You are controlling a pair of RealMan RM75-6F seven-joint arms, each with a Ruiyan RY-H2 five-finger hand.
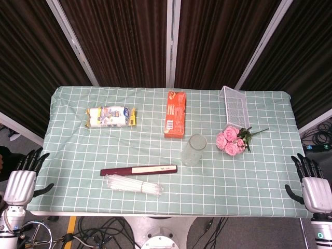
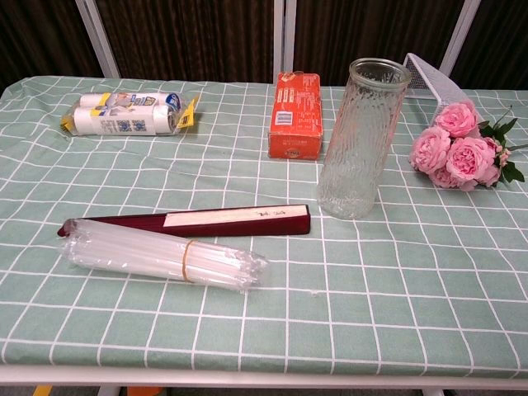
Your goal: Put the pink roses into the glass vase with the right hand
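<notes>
While lying flat, pink roses (image 1: 231, 140) far from right robot hand (image 1: 313, 188)

text: none legible | orange box (image 2: 295, 115): print too small | roll pack (image 2: 124, 115): label blurred

A table (image 1: 259, 181) stands in the middle of the room, covered by a light green cloth (image 1: 78, 171) with white squares that hangs a little over the near edge. Behind the far edge hang dark brown curtains (image 1: 124, 41) with thin stripes, split by slanted white poles (image 1: 70, 36). Below the near edge the floor (image 1: 104, 228) is grey with black cables (image 1: 111, 224) on it, and more cables (image 1: 324, 136) lie past the right edge.
</notes>
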